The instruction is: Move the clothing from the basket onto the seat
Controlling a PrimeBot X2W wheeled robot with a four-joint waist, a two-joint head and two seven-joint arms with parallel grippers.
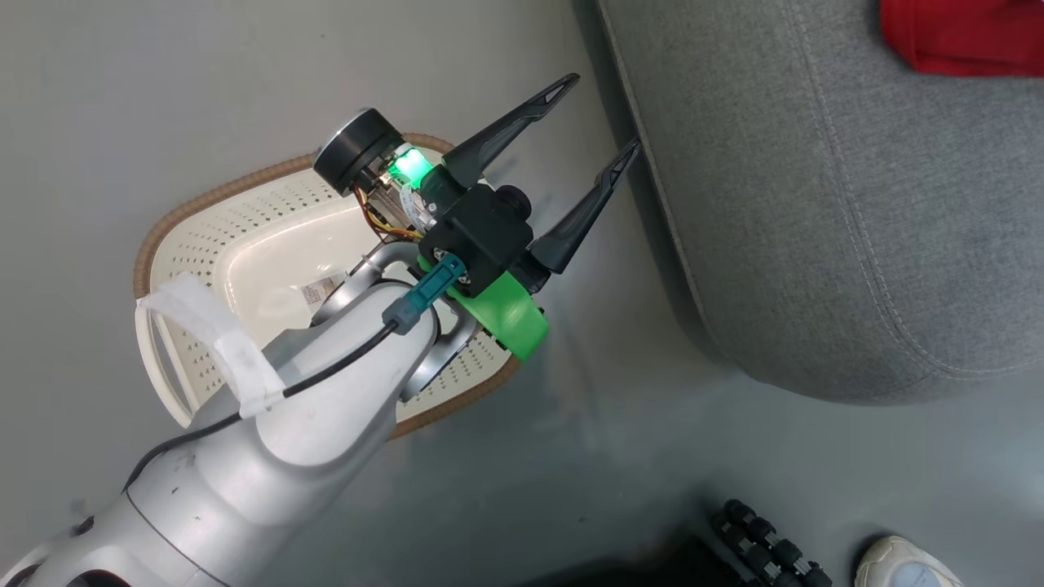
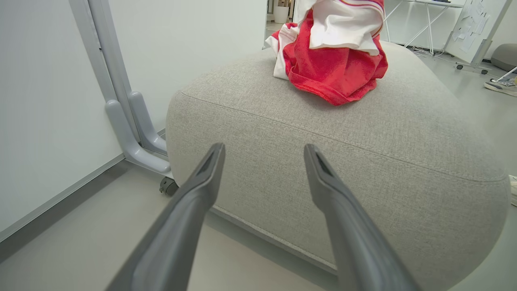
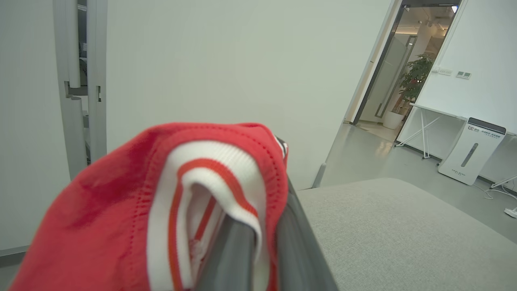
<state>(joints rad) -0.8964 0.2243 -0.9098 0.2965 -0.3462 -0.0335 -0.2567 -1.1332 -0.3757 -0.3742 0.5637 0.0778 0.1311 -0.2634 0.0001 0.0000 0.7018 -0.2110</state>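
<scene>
Grey floor (image 1: 163, 81) runs under everything, and on it the seat (image 1: 816, 204) carries the clothing (image 2: 335, 68), a red-and-white heap resting back from the rounded near edge. Its upper folds are clamped between the closed fingers of the right gripper (image 3: 264, 238), with white trim wrapped over one finger. That wrap is the likely trouble: on release the fabric could cling and be dragged off the cushion. The left gripper (image 1: 605, 112) hangs with jaws spread wide, holding nothing, between seat and basket (image 1: 245, 220). The basket's visible bottom shows just a label sticker (image 1: 320, 289); the left arm (image 1: 326, 383) hides the rest, so a leftover garment cannot be ruled out.
</scene>
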